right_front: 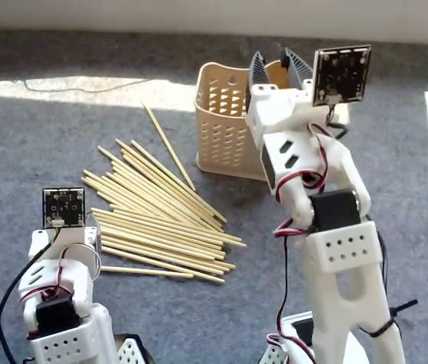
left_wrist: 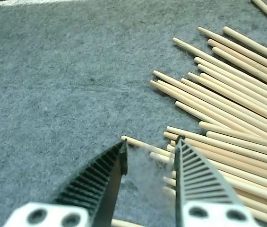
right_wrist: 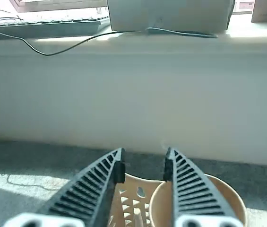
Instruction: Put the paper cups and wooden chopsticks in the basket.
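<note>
My left pincer (left_wrist: pixel 150 146) hangs released low over the grey desk (left_wrist: pixel 53 85), its ribbed jaws parted with nothing between them. The blunt ends of the nearest chopsticks (left_wrist: pixel 228 118) lie right at its tips. One end reaches into the gap below the jaws, and the rest of the pile fans away past one jaw, all of it flat on the desk. My right pincer (right_wrist: pixel 143 158) is also released, with its jaws spread and gripping nothing. It is held up above the basket (right_wrist: pixel 133 203), whose slotted tan wall shows just under the gap. A paper cup (right_wrist: pixel 225 191) stands open-mouthed directly beneath one jaw, close against that wall. From overhead it seems to stand beside the basket, outside its rim. In the high view the basket (right_front: pixel 225 121) stands upright under my right pincer (right_front: pixel 278 64), and the chopsticks (right_front: pixel 160 220) lie heaped between the basket and my left arm. A stray chopstick (right_front: pixel 169 147) lies apart from the heap, nearer the basket's side. Beyond my right pincer rises a pale wall (right_wrist: pixel 133 94), and a cable (right_wrist: pixel 67 47) trails along the ledge on top of it.
</note>
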Available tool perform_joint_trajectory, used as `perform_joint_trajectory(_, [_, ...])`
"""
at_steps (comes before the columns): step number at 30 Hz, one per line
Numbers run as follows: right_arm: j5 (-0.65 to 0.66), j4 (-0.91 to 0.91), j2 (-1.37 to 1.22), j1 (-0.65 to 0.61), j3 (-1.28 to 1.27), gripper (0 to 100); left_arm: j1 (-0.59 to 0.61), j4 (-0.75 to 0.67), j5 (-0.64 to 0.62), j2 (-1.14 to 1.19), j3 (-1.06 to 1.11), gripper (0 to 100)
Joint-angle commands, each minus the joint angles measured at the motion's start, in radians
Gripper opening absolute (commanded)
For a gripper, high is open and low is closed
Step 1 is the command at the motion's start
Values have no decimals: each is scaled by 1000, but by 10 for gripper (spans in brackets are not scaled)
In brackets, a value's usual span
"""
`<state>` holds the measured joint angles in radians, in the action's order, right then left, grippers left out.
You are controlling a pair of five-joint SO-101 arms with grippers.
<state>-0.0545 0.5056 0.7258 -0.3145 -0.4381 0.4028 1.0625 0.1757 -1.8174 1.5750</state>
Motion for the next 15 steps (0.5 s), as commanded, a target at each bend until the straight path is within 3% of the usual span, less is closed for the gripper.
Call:
perform_joint_trajectory(1, [12, 142, 102, -44, 56, 146, 12, -21, -3, -7, -8, 165])
perform_joint_trajectory(9, [12, 447, 179, -107, 54, 146, 4, -21, -3, -7, -8, 165])
perform_joint_trajectory(15, [12, 641, 214, -143, 53, 146, -93, -20, -6, -7, -5, 162])
